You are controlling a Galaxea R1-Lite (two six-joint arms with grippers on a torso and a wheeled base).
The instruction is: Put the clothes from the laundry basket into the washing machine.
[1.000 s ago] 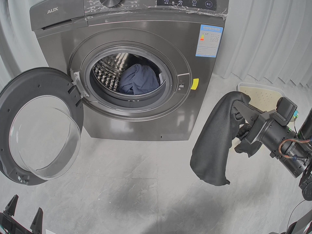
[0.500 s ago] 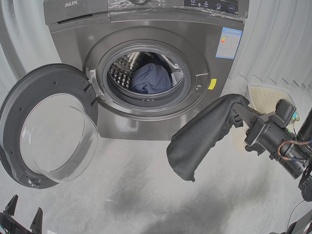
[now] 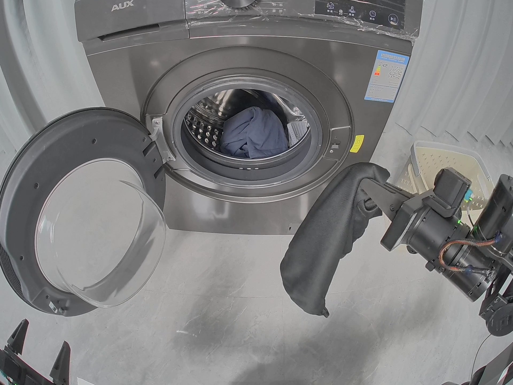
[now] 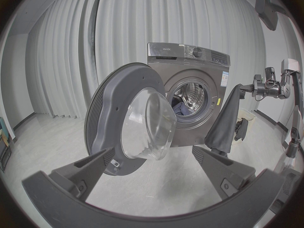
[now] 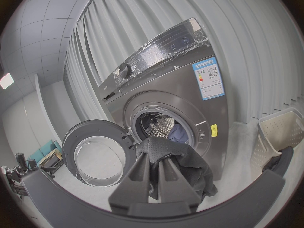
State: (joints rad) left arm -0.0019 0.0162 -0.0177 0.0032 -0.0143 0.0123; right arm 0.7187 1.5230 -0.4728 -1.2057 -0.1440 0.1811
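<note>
Pale pleated curtains [image 3: 470, 54] hang behind everything, and the floor [image 3: 214, 306] is grey tile. At the near left, the left gripper [image 3: 41, 340] sits low with its fingers spread wide and nothing between them. Beyond it, the round door [image 3: 69, 140] of the washing machine [image 3: 133, 65] stands swung fully open to the left. A blue garment [image 3: 254, 133] lies bunched inside the drum. To the right of the opening and nearer than the machine's front, a black garment [image 3: 326, 231] hangs clear of the floor, with its top end pinched between the narrowly closed fingers of the right gripper [image 5: 154, 158]. At the far right, the cream laundry basket [image 3: 454, 159] stands beside the machine. What seems to be another dark piece [image 5: 280, 160] is draped over its rim.
</note>
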